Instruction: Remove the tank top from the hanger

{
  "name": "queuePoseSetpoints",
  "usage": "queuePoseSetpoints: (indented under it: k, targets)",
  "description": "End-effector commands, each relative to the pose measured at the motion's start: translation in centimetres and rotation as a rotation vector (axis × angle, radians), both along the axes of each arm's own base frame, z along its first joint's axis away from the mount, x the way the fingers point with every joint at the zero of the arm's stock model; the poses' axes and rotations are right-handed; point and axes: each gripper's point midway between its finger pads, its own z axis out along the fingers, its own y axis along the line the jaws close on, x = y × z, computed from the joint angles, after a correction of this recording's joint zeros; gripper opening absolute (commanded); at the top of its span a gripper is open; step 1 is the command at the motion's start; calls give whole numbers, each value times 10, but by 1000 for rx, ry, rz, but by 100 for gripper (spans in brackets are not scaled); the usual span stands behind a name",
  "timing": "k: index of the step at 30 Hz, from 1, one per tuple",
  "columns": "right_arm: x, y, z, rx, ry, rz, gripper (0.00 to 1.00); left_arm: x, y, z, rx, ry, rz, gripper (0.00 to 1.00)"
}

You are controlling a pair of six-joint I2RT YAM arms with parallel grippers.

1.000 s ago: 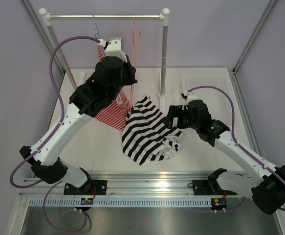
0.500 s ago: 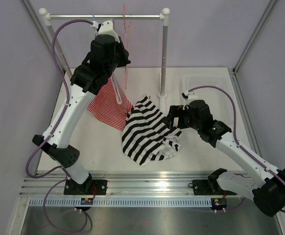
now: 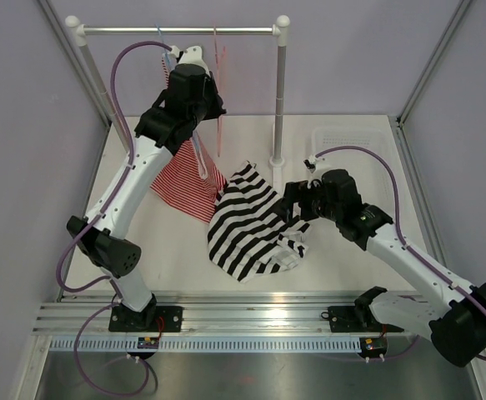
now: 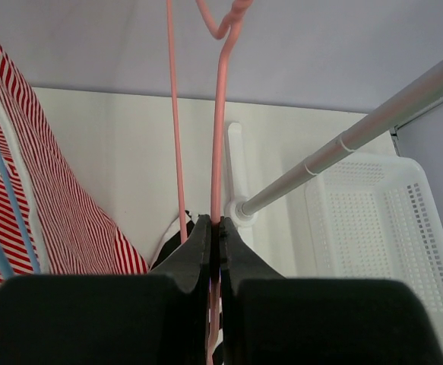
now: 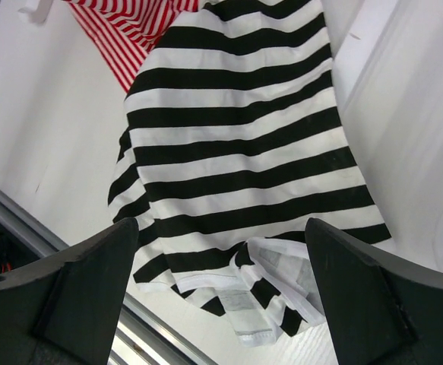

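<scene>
White worktop (image 3: 176, 250) carries tank top (image 3: 247, 225), lying spread, free of hanger (image 4: 219, 137), below right tool (image 5: 221, 258), fingers wide apart. Left tool (image 4: 215, 236) clamped on hanger's pink wire, high beside rail (image 3: 176, 30).

Top camera is looking down from behind; wrist cameras are viewing its tank top (image 3: 247, 221) and hanger (image 4: 220, 114) close

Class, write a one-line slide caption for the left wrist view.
Left end effector shut on the pink hanger near the rail, red-striped top and white basket on either side.
</scene>
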Motion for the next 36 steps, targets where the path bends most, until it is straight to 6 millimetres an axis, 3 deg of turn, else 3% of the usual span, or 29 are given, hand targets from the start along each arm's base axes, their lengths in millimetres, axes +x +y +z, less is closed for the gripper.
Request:
queuePoseSetpoints:
  k: [1,3,4,8,15,16,18,19,21,22,23,25,26,28,29,30,31,36]
  targets:
    - [-1,26,10,62,-19,133,100,-12,-1,22,-53,-60,-37,3]
    - [1,32,4,53,22,153,100,-13,0,18,-49,-52,-38,22]
    - [3,35,-10,30,66,149,100,-15,0,17,-48,-47,-42,45]
    - [5,47,-25,-13,99,147,99,-26,4,25,-45,-64,-63,99]
    - [7,69,-44,-66,84,174,100,-61,14,29,-80,-91,-101,99]
    - [7,73,-49,-79,86,175,99,-74,18,45,-111,-129,-115,99]
    - [8,81,-51,-87,66,167,100,-88,21,38,-129,-119,-127,99]
    - [6,89,-57,-99,69,179,99,-105,25,53,-157,-157,-154,99]
    - [6,96,-61,-136,49,164,99,-117,28,42,-157,-148,-174,99]
    - [-2,106,-69,-164,46,191,100,-135,36,54,-173,-180,-183,99]
    - [7,103,-69,-206,6,137,100,-141,38,41,-163,-157,-185,99]
    - [7,106,-84,-269,-11,123,100,-160,50,41,-171,-167,-175,99]
    - [10,110,-85,-287,-23,113,99,-179,62,51,-189,-208,-170,99]
    - [15,107,-107,-349,19,83,99,-191,79,35,-173,-188,-119,99]
    - [19,102,-112,-385,28,53,100,-209,93,43,-187,-227,-99,99]
    - [20,101,-118,-410,35,59,99,-213,103,25,-157,-193,-63,99]
    - [16,99,-134,-452,72,71,99,-220,112,22,-149,-193,-41,99]
    - [10,97,-159,-498,144,81,95,-256,158,-7,-71,-152,76,99]
